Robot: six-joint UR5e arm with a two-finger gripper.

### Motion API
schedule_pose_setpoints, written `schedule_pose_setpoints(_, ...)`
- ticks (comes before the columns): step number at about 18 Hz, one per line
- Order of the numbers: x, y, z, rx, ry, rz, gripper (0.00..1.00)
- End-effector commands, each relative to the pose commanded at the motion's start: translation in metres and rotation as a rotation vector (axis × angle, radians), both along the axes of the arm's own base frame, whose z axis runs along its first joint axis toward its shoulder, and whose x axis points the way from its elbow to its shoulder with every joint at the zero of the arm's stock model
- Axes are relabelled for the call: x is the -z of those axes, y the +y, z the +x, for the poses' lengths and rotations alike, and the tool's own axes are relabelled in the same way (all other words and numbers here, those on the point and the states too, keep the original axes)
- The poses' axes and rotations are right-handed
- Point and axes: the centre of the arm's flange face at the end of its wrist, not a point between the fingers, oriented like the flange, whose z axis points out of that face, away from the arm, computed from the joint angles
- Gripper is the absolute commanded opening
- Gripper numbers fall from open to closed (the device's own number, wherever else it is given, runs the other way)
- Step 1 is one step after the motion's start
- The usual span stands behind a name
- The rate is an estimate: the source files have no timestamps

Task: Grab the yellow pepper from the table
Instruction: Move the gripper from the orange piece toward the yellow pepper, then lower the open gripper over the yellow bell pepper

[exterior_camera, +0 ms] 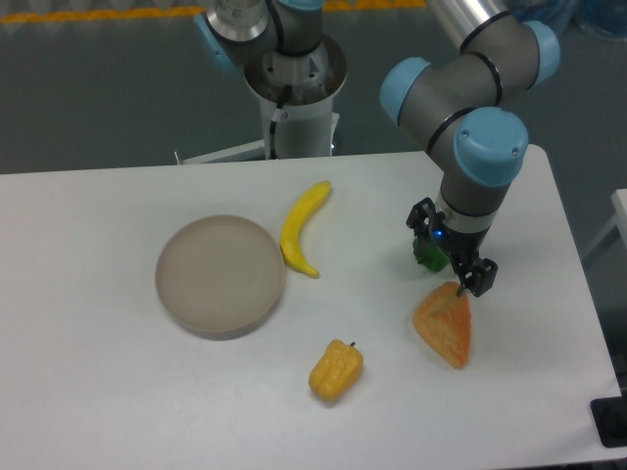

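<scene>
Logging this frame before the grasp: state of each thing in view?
yellow pepper: on its side on the table, untouched
hand: open, above the orange pepper's top, holding nothing
orange pepper: lying flat, under the hand
banana: lying flat, next to the plate's rim
plate: upright, empty
green object: mostly hidden behind the hand

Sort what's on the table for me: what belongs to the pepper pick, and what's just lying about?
For the job: yellow pepper, table, gripper.
Lying about: banana, orange pepper, round plate, green object under the gripper.
</scene>
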Motion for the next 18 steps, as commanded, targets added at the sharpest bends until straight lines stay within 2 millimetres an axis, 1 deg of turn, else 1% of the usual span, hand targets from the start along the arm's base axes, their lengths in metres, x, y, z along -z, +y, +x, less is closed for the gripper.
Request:
schedule_pose_setpoints(4,0.001,0.002,0.002,-0.007,-0.007,0.007,1.00)
schedule_pose_setpoints(6,0.002,0.005,0.012,0.001,-0.020,0.016,1.00)
schedule_pose_setpoints(9,-0.003,0.008,0.023,-0.029,-0.070,0.070,1.00)
schedule_pose_setpoints(10,-0.005,0.014,0.036,-0.066,-0.092,0.085,1.00)
schedule_pose_setpoints(12,-0.006,0.030,0.059,-0.067,-0.098,0.088,1.00)
schedule_pose_setpoints(13,0.000,0.039,0.073,-0.092,-0.109,0.078,1.00)
schedule_pose_setpoints(14,0.008,0.044,0.080,-0.127,-0.121,0.065,1.00)
schedule_pose_setpoints(15,0.015,0.052,0.092,-0.167,-0.130,0.053,1.00)
schedule_pose_setpoints(16,0.019,0.056,0.096,-0.180,-0.135,0.046,1.00)
schedule_pose_setpoints(17,0.020,0.058,0.096,-0.188,-0.136,0.045,1.00)
schedule_pose_setpoints(18,0.028,0.061,0.096,-0.211,-0.143,0.034,1.00)
